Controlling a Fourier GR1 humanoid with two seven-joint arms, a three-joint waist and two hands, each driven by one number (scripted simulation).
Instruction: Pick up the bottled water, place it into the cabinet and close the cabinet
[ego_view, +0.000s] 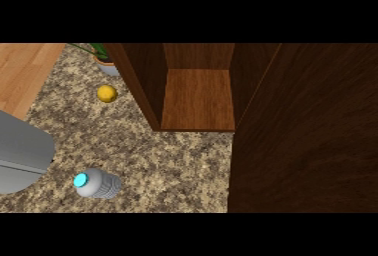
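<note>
looking down at the speckled desk (177, 160) now, and only a grey left forearm (22, 155) is showing, coming in at the view's left edge. the left hand itself is sitting out of frame, so whether its fingers are apart or together, i cannot tell. the right hand is not showing at all.

the bottled water (98, 184) is standing on the desk just beside that forearm, on its right, cyan cap facing up at us, with nothing holding it. the cabinet (198, 100) is waiting well beyond it, up and to the right of the arm, open, its wooden shelf bare. its dark door (303, 140) is swung out wide on the far right.

by my reading, the pick-up is not yet begun. the risks are looking like this:
- the forearm is lying so close to the bottle that a sideways sweep could be knocking it over and sending it rolling.
- a grasp coming in at the cap, not the body, could be tipping it.
- the cabinet's near side wall is standing between bottle and shelf, so a straight carry could be clipping it.

a lemon (108, 93) and a potted plant (105, 64) are sitting further off, ahead of the arm, beside that wall.
</note>
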